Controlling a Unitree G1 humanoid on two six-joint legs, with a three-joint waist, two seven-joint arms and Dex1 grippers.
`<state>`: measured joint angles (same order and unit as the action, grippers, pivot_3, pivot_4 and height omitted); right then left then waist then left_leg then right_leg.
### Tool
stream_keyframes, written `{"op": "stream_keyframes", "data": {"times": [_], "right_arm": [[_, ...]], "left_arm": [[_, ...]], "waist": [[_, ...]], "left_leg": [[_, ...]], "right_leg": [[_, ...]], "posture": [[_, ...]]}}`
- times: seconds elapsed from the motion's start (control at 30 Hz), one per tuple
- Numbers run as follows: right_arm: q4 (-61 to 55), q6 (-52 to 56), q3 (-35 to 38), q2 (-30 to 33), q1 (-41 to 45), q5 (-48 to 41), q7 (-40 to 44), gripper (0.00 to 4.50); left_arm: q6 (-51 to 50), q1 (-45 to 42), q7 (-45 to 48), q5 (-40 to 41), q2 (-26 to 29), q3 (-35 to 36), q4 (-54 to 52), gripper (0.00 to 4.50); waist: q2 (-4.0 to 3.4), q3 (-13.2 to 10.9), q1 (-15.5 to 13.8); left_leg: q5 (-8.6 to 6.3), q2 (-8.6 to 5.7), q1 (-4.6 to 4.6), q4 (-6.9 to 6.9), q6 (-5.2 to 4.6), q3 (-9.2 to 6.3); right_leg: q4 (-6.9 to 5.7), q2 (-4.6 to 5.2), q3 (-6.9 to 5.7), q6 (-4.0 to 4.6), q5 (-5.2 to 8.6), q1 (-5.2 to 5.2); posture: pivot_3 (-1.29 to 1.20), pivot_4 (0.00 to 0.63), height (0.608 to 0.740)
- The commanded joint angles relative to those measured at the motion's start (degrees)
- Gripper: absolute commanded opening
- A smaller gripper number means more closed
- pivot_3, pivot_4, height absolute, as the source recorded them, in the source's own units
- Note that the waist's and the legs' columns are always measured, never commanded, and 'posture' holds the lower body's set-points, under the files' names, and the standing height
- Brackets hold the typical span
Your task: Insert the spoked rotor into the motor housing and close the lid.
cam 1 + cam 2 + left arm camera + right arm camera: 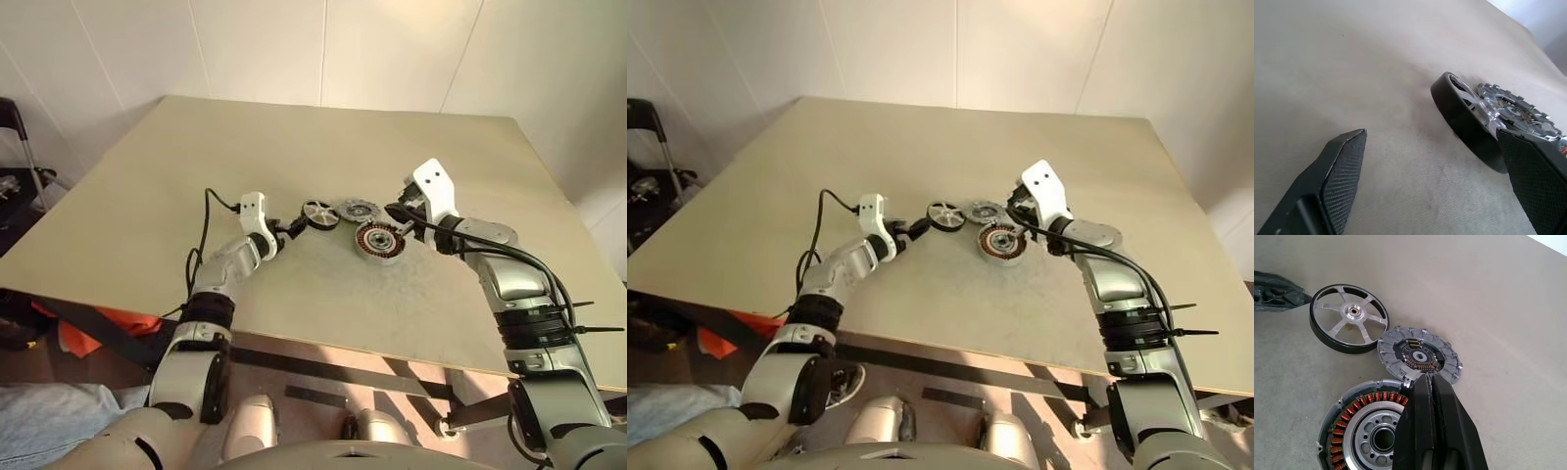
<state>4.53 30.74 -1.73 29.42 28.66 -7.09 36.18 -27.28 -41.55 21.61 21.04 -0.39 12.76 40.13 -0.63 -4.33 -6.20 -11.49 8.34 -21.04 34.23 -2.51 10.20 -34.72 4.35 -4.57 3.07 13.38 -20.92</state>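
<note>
**Rotor, lid, housing all loose on the bench; nothing gripped**

Left eye view: three parts are sitting in a cluster mid-bench, well clear of all four edges. The spoked rotor (320,214) is lying on the left of the group, the lid (359,210) is lying just beside it, and the motor housing (379,241) is sitting toward the near edge from the lid. The left gripper (291,227) is reaching in from the rotor's left. The right gripper (398,211) is hovering at the far right side of the housing.

Right eye view: same layout, nothing extra.

Left wrist view: this one is showing what the head views can't, the jaws standing wide apart, with bare bench (1352,73) between the fingers (1339,176). The rotor's thick black rim is showing edge-on, right next to the other finger; can't tell if they're touching. The lid's toothed rim is peeking out behind it.

Right wrist view: the fingers (1432,431) are pressed together, holding nothing, hanging over the housing's edge. Detail is only readable here: the rotor is showing a black rim, pale metallic spokes and a bright hub with a small hole; the lid is showing a ribbed grey rim and dark centre with components; the housing is showing red-copper windings around a grey hub with bolt holes. Lid and housing are looking to be touching or overlapping at the rims. The left gripper's tip is sitting just beside the rotor.
</note>
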Motion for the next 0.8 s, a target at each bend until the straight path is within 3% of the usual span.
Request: {"op": "stream_keyframes", "data": {"times": [0.03, 0.27, 0.47, 0.6, 0.77, 0.8], "right_arm": [[-3.3, 0.2, 1.6, 0.8, 1.1, -1.0, -0.1, 0.01], [-3.9, 0.4, 1.6, 0.5, 0.8, -1.0, -0.1, 0.01], [-3.8, 0.3, 1.4, 0.2, 0.9, -0.8, -0.4, 0.0], [-3.3, -0.5, 1.0, 0.0, 0.6, -0.2, -0.7, 0.0], [-2.7, -0.8, 1.5, 0.2, 0.7, -0.2, -1.1, 0.0], [-2.5, -0.9, 1.6, 0.5, 0.7, -0.1, -1.1, 0.0]], "left_arm": [[-2.2, -4.8, -0.4, 3.1, -3.1, 2.4, 7.9, 4.5], [-2.4, -11.4, -0.4, 7.2, -5.5, 9.4, 19.6, 4.5], [-5.8, -13.7, -0.4, 9.5, -5.8, 12.0, 21.8, 2.56], [-9.4, -13.1, 3.9, 8.4, -5.8, 9.1, 19.8, 1.16], [-11.3, -10.4, 6.2, 8.6, -5.8, 7.1, 16.1, 1.16], [-11.4, -9.7, 6.5, 8.8, -5.6, 7.1, 15.2, 1.0]], "waist": [[0.0, 0.0, -0.7], [-0.03, 0.0, -2.8], [-0.01, 0.0, -2.7], [0.01, 0.0, -2.5], [0.0, 0.0, -2.4], [0.0, 0.0, -2.4]], "left_leg": [[0.0, -0.04, -0.02, 0.0, -0.02, -0.01], [-0.14, -0.14, -0.15, 0.0, -0.26, -0.02], [-0.3, -0.54, -0.22, -0.01, -0.53, -0.01], [-0.25, -0.59, -0.44, 0.01, -0.82, 0.0], [-0.24, -0.58, -0.53, 0.01, -0.82, -0.01], [-0.24, -0.57, -0.52, 0.0, -0.82, -0.01]], "right_leg": [[0.0, 0.03, 0.0, 0.18, -0.11, 0.01], [0.04, 0.14, 0.0, 0.2, -0.12, 0.0], [0.04, 0.56, -0.01, 0.0, 0.0, -0.01], [0.03, 0.63, -0.02, -0.03, 0.01, -0.23], [0.02, 0.62, -0.04, -0.04, 0.02, -0.33], [0.02, 0.62, -0.05, -0.04, 0.02, -0.33]], "posture": [[0.0, 0.0, 0.74], [0.0, 0.0, 0.74], [0.0, 0.0, 0.74], [0.0, 0.0, 0.74], [0.0, 0.0, 0.74], [0.0, 0.0, 0.74]]}}
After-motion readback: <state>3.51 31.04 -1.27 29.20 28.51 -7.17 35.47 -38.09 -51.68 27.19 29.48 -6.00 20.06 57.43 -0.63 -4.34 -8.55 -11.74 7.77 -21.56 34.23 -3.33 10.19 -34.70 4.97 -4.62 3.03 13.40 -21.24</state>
